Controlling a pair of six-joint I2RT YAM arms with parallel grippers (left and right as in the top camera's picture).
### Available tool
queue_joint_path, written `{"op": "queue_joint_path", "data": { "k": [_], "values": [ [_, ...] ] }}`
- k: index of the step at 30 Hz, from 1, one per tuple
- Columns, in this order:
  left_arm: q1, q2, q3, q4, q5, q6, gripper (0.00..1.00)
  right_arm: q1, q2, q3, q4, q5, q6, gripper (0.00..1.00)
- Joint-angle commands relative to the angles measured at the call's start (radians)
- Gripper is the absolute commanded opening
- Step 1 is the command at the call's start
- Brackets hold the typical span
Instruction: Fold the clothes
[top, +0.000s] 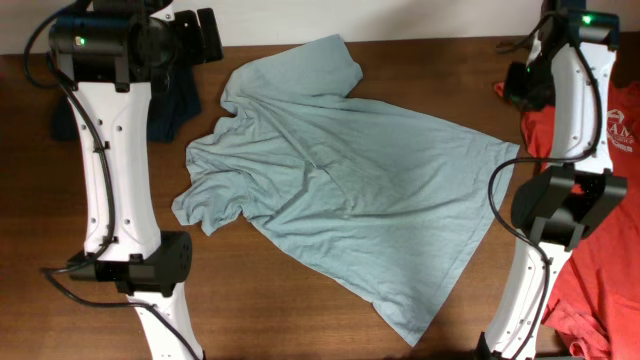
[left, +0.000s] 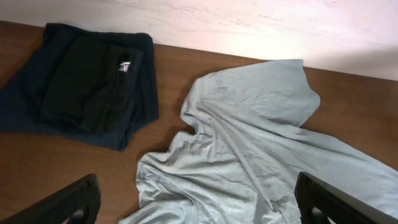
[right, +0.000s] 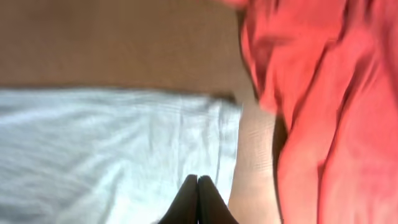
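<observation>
A pale blue-grey T-shirt (top: 345, 180) lies crumpled and spread across the middle of the table. Its upper sleeve (left: 261, 93) shows in the left wrist view. My left gripper (left: 200, 208) hovers wide open over the shirt's upper left part, nothing between its fingers (left: 68, 204); in the overhead view the left gripper (top: 200, 40) sits at the back left. My right gripper (right: 198, 182) is shut, its tips together above the shirt's right corner (right: 211, 124), with no cloth seen between them. A coral-red T-shirt (top: 600, 230) with white print lies at the right edge, also showing in the right wrist view (right: 323, 112).
Dark navy folded clothes (left: 81, 87) lie at the back left beside the shirt, partly under the left arm (top: 120, 170). The right arm (top: 560, 200) stands over the red shirt. A pale wall (left: 249, 25) runs behind the table's far edge.
</observation>
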Motion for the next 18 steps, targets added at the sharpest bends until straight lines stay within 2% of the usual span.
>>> {"op": "queue_joint_path", "data": {
  "k": [1, 8, 18],
  "values": [
    [0.004, -0.004, 0.004, -0.001, -0.007, -0.016, 0.99, -0.011, 0.013, -0.079, -0.038, -0.006, 0.052, 0.04],
    [0.004, -0.004, 0.004, -0.001, -0.007, -0.016, 0.99, -0.044, 0.013, -0.279, -0.008, -0.006, 0.076, 0.04],
    [0.004, -0.004, 0.004, -0.001, -0.007, -0.016, 0.99, -0.051, 0.013, -0.599, 0.303, -0.005, 0.020, 0.04]
  ]
}}
